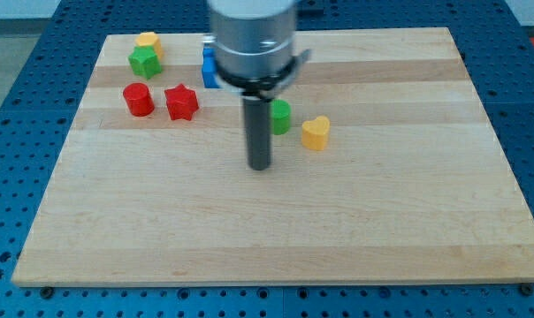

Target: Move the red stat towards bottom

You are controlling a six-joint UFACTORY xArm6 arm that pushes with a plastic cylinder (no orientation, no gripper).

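Pale wooden board [355, 230] (smooth); blocks perhaps plastic.

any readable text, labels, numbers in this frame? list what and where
None: no readable text anywhere.
Blocks: red star, red cylinder, green star, yellow heart carry no markings.
Wooden board: bare.
My tip, arm housing: no label visible.

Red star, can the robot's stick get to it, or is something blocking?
Probably yes. My tip sits to the view's right of the red star and lower, with bare board between them. The red cylinder lies on the star's far side, out of the way.
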